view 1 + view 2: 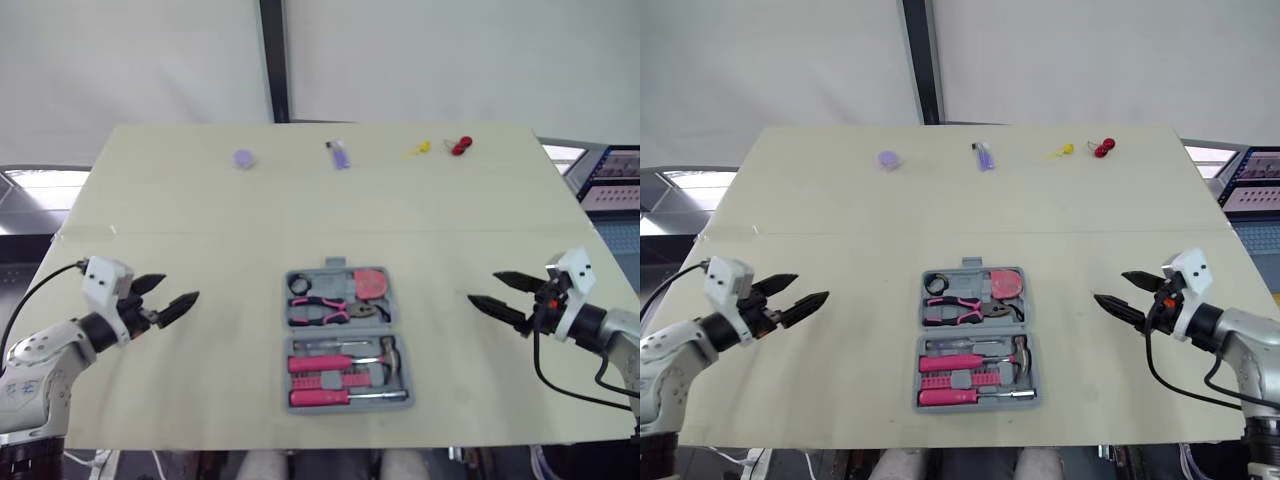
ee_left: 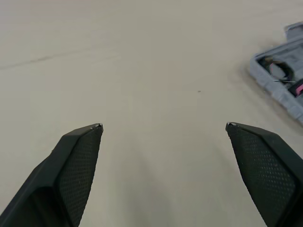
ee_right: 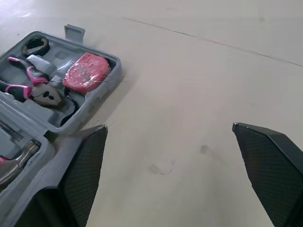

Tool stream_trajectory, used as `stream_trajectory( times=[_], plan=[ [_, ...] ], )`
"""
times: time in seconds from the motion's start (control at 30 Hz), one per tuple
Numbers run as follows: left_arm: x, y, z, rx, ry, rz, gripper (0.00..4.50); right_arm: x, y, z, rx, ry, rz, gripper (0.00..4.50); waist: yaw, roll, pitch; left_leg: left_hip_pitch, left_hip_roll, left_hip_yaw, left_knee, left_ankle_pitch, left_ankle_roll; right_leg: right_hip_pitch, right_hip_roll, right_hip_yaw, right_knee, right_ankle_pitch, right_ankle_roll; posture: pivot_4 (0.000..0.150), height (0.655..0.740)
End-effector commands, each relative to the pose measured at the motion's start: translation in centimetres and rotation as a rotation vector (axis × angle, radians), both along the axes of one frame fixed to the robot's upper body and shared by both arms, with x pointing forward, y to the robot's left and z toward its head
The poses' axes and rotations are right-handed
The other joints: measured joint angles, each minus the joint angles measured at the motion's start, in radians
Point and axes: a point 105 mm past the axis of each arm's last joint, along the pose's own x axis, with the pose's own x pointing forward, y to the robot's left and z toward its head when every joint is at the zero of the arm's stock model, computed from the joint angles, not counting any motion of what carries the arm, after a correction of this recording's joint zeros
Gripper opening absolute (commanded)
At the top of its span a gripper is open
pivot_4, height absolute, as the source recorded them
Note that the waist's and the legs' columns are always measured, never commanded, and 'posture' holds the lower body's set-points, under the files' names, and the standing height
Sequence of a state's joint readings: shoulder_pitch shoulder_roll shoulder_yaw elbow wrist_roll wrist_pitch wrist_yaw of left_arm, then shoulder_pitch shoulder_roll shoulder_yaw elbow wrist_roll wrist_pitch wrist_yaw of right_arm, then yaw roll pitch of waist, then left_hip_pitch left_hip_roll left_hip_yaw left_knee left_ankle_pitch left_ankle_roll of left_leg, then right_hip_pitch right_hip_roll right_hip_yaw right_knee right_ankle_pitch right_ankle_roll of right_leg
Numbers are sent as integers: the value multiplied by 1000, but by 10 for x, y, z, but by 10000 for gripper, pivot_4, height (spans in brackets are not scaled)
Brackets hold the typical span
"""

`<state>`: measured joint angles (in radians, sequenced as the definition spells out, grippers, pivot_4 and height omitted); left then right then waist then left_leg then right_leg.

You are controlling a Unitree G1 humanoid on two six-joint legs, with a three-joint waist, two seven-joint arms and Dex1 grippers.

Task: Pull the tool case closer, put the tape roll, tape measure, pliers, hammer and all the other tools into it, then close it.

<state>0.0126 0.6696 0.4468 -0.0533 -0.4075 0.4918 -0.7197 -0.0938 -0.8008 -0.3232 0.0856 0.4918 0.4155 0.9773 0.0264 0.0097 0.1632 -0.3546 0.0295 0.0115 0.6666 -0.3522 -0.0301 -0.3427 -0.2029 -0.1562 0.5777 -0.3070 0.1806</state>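
Bright, diffuse light covers the table [image 1: 200,200], with faint soft shadows beside the tool case [image 1: 346,331].

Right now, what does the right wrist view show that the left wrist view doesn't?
Right wrist view, not the left: the red tape measure, the pink-handled pliers and what looks like the hammer head, all seated in the open tool case. Left wrist view, not the right: nothing new, just a wider stretch of table and one corner of the case. Shared: the case, the black tape roll in it, and each arm's own gripper, left gripper and right gripper, jaws open above the table.
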Motion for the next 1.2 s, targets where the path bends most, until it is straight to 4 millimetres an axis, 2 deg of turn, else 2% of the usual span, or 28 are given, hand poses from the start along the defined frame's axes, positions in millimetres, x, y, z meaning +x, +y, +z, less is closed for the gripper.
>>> stream_trajectory(
  times=[0.03, 0.33, 0.5, 0.6, 0.63, 0.7, 0.77, 0.83, 0.93, 0.97, 1.0, 1.2],
  plan=[
    [1, 8, 13, 35, -55, 26, 44599, 1, -9, 9, -11, -60, -36, 45000, -1, 0, 0, 0, 0, 0, 0, 0, 0, 0, 0, 0, 0, 0, 0, 1500, 7400],
    [0, -14, 13, 16, -46, -60, 44599, -3, -10, 4, -36, -46, -33, 45000, -4, 0, 0, 0, 0, 1, -1, 0, 0, -1, 0, 0, 0, 0, 0, 1500, 7400],
    [-1, -40, 12, 10, -18, -167, 44599, -5, 8, -5, -42, -1, 49, 45000, -4, 0, 0, 0, 0, 1, -1, 0, 0, -1, 0, 0, 0, 0, 0, 1500, 7400],
    [-2, -57, 2, 32, 22, -224, 44599, -6, 21, -6, -37, 16, 97, 45000, -5, 0, 0, 1, 0, 1, -1, 0, 0, -1, 0, 0, 0, 0, 0, 1500, 7400],
    [-1, -62, -1, 40, 36, -235, 42339, -5, 25, -7, -35, 22, 109, 45000, -5, 0, 0, 1, 0, 1, -1, 0, 0, -1, 0, 0, 0, 0, 0, 1500, 7400],
    [2, -77, -16, 64, 94, -270, 36291, -5, 44, -18, -80, 61, 174, 39543, -4, 0, 0, 1, 0, 1, -1, 0, 0, -1, 0, 0, 0, 0, 0, 1500, 7400],
    [5, -93, -30, 79, 138, -306, 27295, -2, 61, -27, -102, 85, 228, 32436, -5, 0, 0, 1, 0, 1, -1, 0, 0, 0, 0, 1, 0, 0, 0, 1500, 7400],
    [7, -103, -37, 79, 162, -326, 16926, 1, 69, -33, -114, 97, 245, 21985, -4, 0, 0, 1, 0, 1, -1, 0, 0, -1, 0, 1, 0, 0, 0, 1500, 7400],
    [10, -131, -47, 60, 189, -391, 1496, 6, 85, -47, -140, 123, 275, 6483, -1, 0, 0, 0, 0, 1, -1, 0, 0, -1, 0, 0, 1, 0, 0, 1500, 7400],
    [11, -137, -48, 58, 192, -405, 0, 6, 87, -50, -144, 128, 281, 1692, -1, 0, 0, 0, 0, 1, -1, 0, 0, -1, 0, 0, 1, 0, 0, 1500, 7400],
    [12, -141, -51, 59, 199, -413, 0, 6, 91, -54, -156, 132, 285, 695, -2, 0, 0, 0, 0, 1, 0, 0, 0, -1, 0, 0, 1, 0, 0, 1500, 7400],
    [15, -161, -57, 40, 212, -450, 0, 3, 100, -62, -164, 157, 300, 695, -4, 0, 0, 0, 0, 1, -1, 0, 0, -1, 0, 0, 1, 0, 0, 1500, 7400]
  ],
)
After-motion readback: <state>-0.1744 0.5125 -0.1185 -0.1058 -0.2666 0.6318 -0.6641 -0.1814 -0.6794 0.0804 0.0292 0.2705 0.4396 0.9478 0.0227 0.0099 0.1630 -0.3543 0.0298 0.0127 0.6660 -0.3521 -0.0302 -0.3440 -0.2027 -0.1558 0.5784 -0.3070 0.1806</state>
